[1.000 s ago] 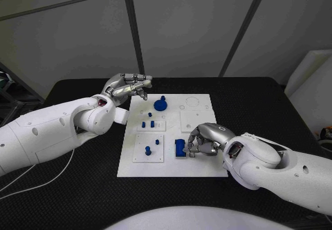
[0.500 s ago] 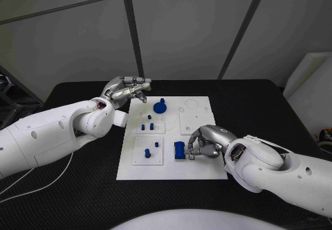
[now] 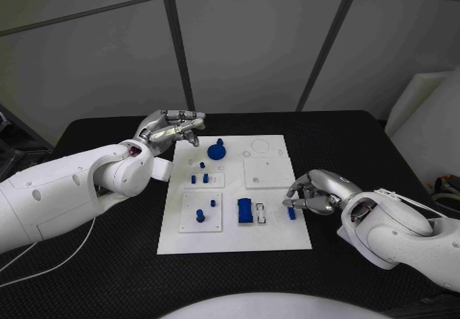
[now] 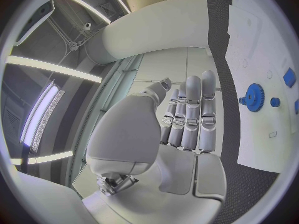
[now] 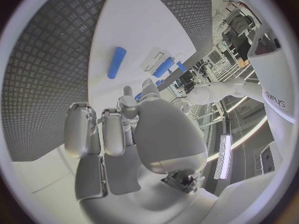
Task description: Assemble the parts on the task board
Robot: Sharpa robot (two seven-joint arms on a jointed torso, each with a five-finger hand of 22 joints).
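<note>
The white task board point(image 3: 273, 234) lies in the middle of the table. On it are a blue gear point(image 3: 217, 151), a blue block point(image 3: 245, 210) beside a small white slot, and several short blue pegs point(image 3: 199, 179). A small blue bar point(image 3: 291, 212) lies flat near the board's right edge. My right hand point(image 3: 316, 191) hovers just above that bar with its fingers loosely bent, holding nothing. The right wrist view shows the bar point(image 5: 116, 62) lying apart from the hand point(image 5: 118, 134). My left hand point(image 3: 173, 127) hangs over the board's far left corner, empty; the left wrist view shows its fingers point(image 4: 190, 119) stretched beside the gear point(image 4: 253, 97).
The black table point(image 3: 364, 143) surrounds the board on all sides. A white cable point(image 3: 58, 256) runs over the table at the near left. Grey wall panels stand behind the table.
My right hand has moved right, away from the blue block. The small blue bar now lies on the board under it, and a white slot beside the block is uncovered. The left hand has barely moved.
</note>
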